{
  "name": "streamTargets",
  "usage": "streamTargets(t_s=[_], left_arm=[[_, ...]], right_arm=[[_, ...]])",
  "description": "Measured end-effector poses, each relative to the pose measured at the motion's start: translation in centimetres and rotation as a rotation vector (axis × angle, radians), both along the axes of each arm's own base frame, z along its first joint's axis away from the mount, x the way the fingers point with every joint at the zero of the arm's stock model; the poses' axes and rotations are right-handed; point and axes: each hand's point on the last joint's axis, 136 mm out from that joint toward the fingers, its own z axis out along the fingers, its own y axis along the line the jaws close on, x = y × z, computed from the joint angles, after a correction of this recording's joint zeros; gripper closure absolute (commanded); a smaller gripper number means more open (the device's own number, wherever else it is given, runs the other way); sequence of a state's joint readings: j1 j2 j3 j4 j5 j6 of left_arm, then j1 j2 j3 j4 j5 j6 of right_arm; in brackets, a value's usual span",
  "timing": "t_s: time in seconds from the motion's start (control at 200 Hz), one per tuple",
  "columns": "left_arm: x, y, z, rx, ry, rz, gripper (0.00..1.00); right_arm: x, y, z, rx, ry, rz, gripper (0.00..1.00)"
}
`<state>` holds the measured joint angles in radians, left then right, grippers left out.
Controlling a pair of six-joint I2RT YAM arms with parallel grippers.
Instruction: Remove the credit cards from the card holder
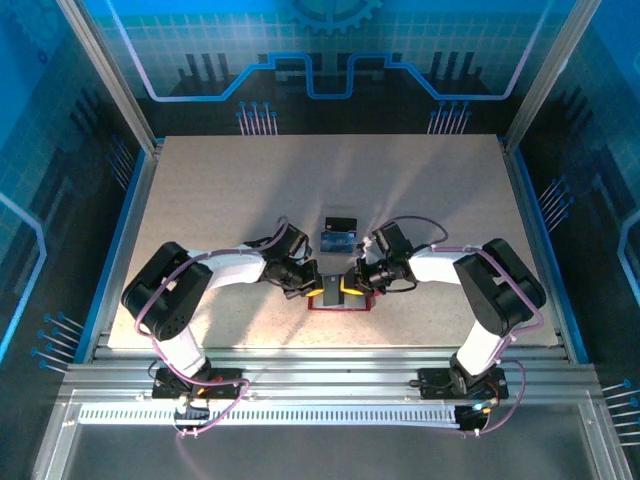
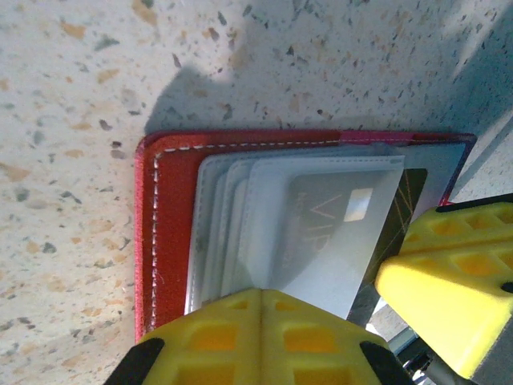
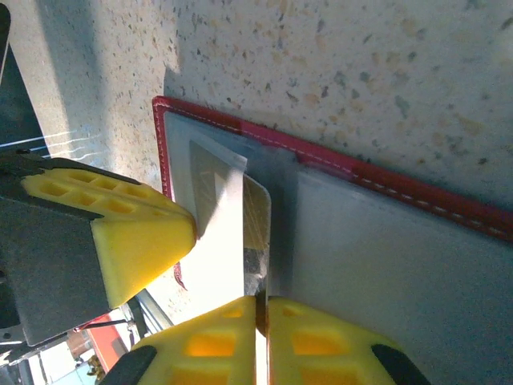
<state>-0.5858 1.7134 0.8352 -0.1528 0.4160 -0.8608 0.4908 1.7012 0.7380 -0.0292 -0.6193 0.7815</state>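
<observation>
From above, the two arms met at the middle of the desk (image 1: pixel 200 200), over the open red wallet (image 1: pixel 338 302) near its front edge. The left pincer (image 1: pixel 318 292) and right pincer (image 1: pixel 352 287) were both down on it. Just beyond the wallet, a blue card (image 1: pixel 338 240) and a black card (image 1: pixel 341 222) lay one behind the other on the desk.

From the left wrist, the left pincer (image 2: pixel 260 321) was shut, its yellow fingertips pressed together at the edge of the grey pockets (image 2: pixel 216 233). The wallet (image 2: pixel 168 208) lay flat, leaves open. A silver card (image 2: pixel 329 233) sat in the top pocket, and a dark card (image 2: pixel 410 204) poked out past it. A yellow finger (image 2: pixel 449 273) of the right pincer stood just beside that dark card.

From the right wrist, the right pincer (image 3: pixel 262 317) had narrowed to a slit on a thin sheet (image 3: pixel 268 241) standing edge-on from the wallet (image 3: pixel 385 188). It could not be told whether that was a card or a pocket leaf. A tan patterned card (image 3: pixel 255 212) showed just beside it, with a finger (image 3: pixel 136 233) of the left pincer near.
</observation>
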Motion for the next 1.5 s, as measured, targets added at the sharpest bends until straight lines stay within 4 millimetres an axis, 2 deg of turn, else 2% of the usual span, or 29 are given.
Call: streamTargets(t_s=[0.52, 0.755, 0.976, 1.221, 1.501], left_arm=[[0.0, 0.0, 0.0, 0.001, 0.0, 0.0, 0.97], [0.0, 0.0, 0.0, 0.001, -0.002, -0.003, 0.97], [0.0, 0.0, 0.0, 0.001, -0.002, -0.003, 0.97], [-0.1, 0.1, 0.0, 0.003, 0.001, -0.003, 0.9], [-0.4, 0.7, 0.3, 0.04, 0.011, 0.005, 0.84]], right_arm=[[-0.1, -3.1, 1.5, -0.027, -0.033, -0.013, 0.93], [-0.6, -4.1, 1.5, -0.059, -0.027, -0.004, 0.93], [-0.7, -4.1, 1.5, -0.058, -0.026, -0.004, 0.93], [-0.3, -3.0, 1.9, -0.032, -0.035, -0.014, 0.86], [-0.6, -2.4, 1.7, -0.027, -0.024, -0.013, 0.85]])
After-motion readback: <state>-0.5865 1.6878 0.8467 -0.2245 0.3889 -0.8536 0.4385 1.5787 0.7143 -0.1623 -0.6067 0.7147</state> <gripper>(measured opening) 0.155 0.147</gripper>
